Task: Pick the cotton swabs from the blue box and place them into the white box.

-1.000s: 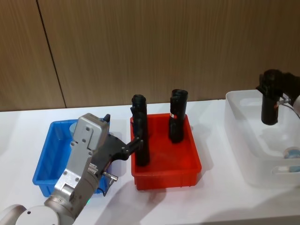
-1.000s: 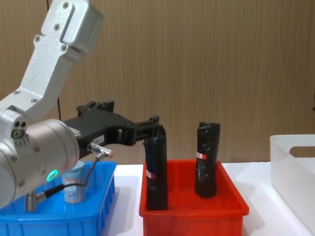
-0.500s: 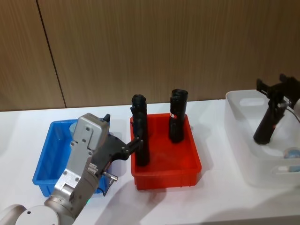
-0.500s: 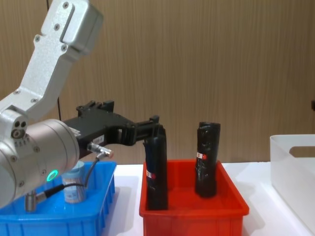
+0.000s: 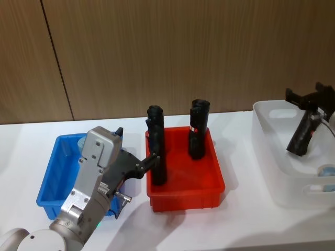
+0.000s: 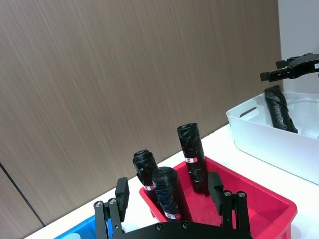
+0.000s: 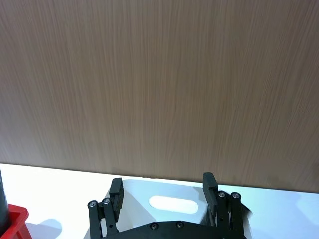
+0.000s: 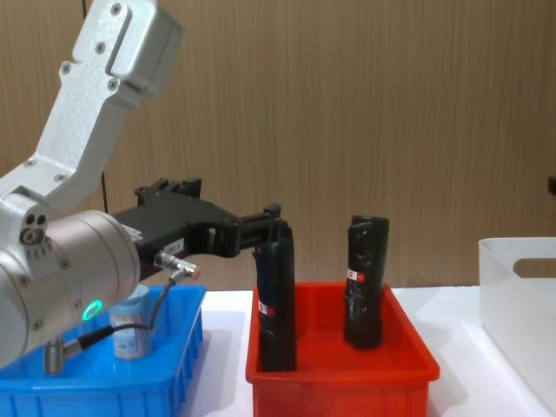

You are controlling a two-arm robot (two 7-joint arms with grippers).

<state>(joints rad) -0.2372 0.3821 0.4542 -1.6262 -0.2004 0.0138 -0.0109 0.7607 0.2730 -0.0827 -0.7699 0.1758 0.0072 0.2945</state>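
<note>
left gripper point(image 6: 172, 206) fingers spread, empty, at red box | right gripper point(image 7: 164, 199) parted, empty, above white box point(image 5: 293, 157) | black roll point(image 5: 303, 137) leans inside | cotton swabs point(image 8: 130, 326) jar half hidden by arm | another point(image 5: 327, 171) possibly in white box, cut off

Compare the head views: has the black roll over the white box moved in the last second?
Yes. The black roll, upright before, now leans inside the white box below the right gripper.
</note>
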